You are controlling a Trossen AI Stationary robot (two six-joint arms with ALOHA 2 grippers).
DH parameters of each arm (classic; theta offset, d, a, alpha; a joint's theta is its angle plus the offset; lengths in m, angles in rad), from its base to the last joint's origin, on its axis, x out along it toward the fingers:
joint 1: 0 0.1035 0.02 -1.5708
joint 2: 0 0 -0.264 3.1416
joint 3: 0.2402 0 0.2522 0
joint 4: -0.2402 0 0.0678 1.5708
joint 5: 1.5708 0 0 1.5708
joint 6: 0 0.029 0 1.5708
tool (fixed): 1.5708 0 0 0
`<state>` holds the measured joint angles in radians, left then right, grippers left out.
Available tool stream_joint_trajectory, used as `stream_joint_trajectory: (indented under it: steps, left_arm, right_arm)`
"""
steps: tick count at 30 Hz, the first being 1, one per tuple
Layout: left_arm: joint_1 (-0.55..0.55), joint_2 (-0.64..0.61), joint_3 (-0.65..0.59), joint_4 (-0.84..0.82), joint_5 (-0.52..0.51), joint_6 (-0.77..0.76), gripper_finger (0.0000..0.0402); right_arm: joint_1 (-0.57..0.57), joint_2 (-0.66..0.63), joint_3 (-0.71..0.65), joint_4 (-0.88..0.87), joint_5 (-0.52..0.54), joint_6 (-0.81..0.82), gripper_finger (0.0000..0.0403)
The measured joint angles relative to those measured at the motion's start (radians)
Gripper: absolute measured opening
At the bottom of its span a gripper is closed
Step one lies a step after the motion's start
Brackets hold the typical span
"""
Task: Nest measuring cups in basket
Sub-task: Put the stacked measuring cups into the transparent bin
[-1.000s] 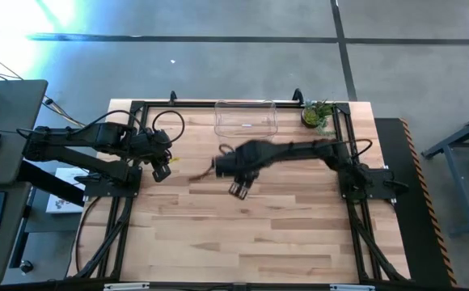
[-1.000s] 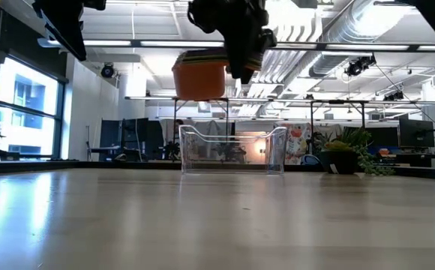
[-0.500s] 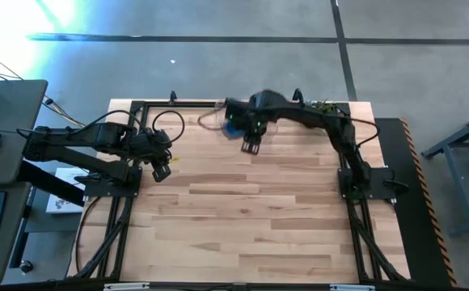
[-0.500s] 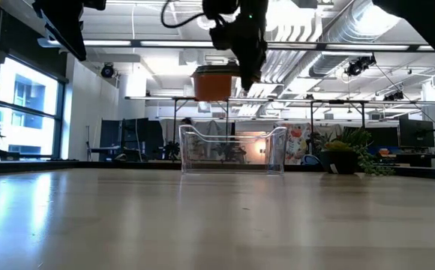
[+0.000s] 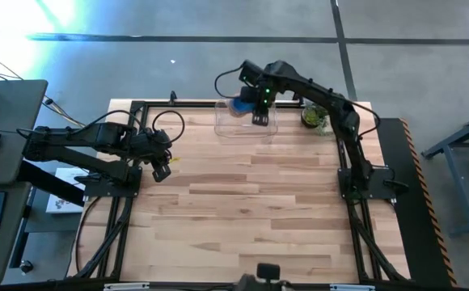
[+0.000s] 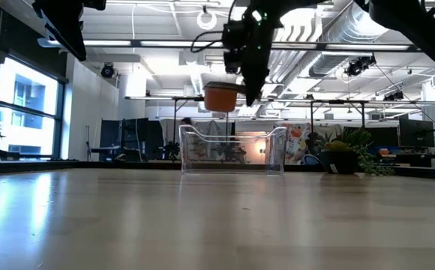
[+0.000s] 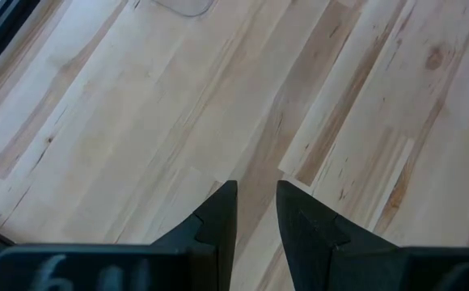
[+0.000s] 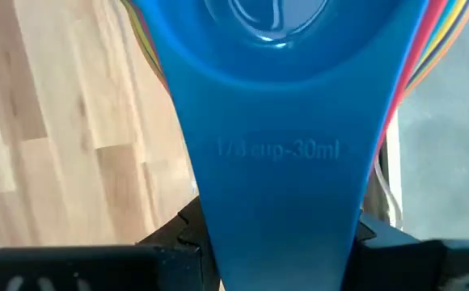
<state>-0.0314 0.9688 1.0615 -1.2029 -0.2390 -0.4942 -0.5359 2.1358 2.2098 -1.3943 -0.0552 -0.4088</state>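
Observation:
The measuring cups (image 5: pixel 239 105) are nested in one stack, blue on top, orange-red underneath in the low view (image 6: pixel 220 97). My right gripper (image 5: pixel 252 108) is shut on their handles and holds them in the air over the basket (image 5: pixel 247 121). The basket is a clear rectangular bin standing on its base at the table's far edge (image 6: pixel 232 150). In the right wrist view the blue cup (image 8: pixel 275 24) fills the picture, with pink and yellow rims beside it. My left gripper (image 5: pixel 162 171) hovers near the table's left edge, its fingers (image 7: pixel 255 214) narrowly open on nothing. My right gripper pinches the stacked handles between its two fingers; the blue top handle (image 8: pixel 279 202), marked 1/8 cup, runs back between them. The fingers come almost straight down, onto the handles. The stack is lifted clear, bowls upright, above the basket's open top.
A small green potted plant (image 5: pixel 315 115) (image 6: pixel 349 157) stands at the far right corner, just right of the basket. Black frame rails run along the table's left, right and far edges. Bare wooden boards (image 5: pixel 242 218) take up the middle and near part.
My right gripper has carried the cup stack from the table's middle toward the far edge, turning as it went, and now holds it over the basket. It has stayed shut on the handles throughout.

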Motion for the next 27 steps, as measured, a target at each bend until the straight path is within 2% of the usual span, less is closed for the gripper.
stream_joint_trajectory:
  steps: [7,16,27]
  left_arm:
    - [0.0,0.0,0.0,0.0,0.0,0.0,0.0078]
    - [0.0,0.0,0.0,0.0,0.0,0.0,0.0078]
    - [0.0,0.0,0.0,0.0,0.0,0.0,0.0078]
  right_arm:
    - [-0.042,0.002,-0.156,0.116,-0.075,-0.066,0.0122]
    - [-0.042,0.003,-0.343,0.294,-0.1,-0.09,0.0122]
    - [-0.058,0.004,-0.46,0.408,-0.095,-0.09,0.0123]
